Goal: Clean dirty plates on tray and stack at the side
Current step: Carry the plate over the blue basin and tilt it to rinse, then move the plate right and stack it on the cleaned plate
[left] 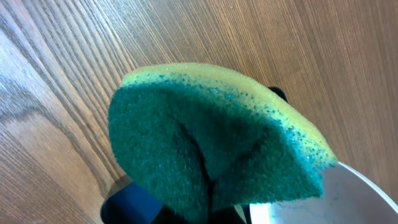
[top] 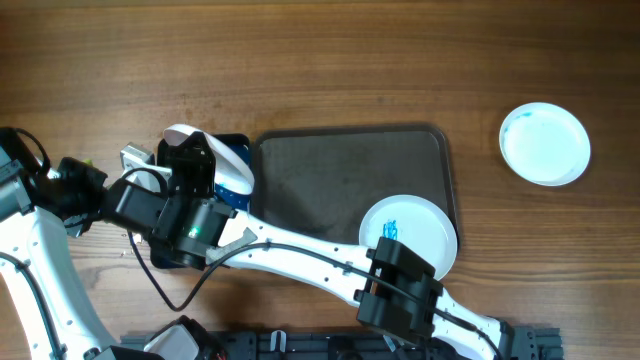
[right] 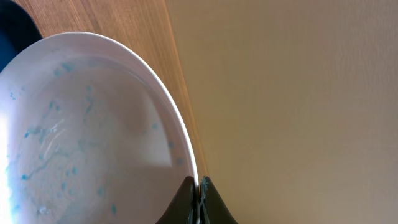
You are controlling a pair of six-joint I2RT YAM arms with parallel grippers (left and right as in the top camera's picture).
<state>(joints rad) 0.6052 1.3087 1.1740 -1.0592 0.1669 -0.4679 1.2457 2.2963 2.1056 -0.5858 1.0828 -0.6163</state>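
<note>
Your right tool [right: 199, 188] grips the rim of a smeared plate [right: 93, 130], tilted up just left of the tray [top: 340, 160], likely so your left tool [left: 205, 208], clamped on the sponge [left: 205, 143], can scrub its face. A second dirty plate [top: 408, 232] waits in the tray's near right corner. A third plate [top: 545, 143] sits well right of the tray on the bare wooden desk [top: 300, 60].

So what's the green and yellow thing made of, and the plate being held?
The sponge looks like soft yellow foam under a rough green scrubbing layer, full of tiny pores. The white plate looks smooth and slightly shiny, maybe plastic or ceramic.
</note>
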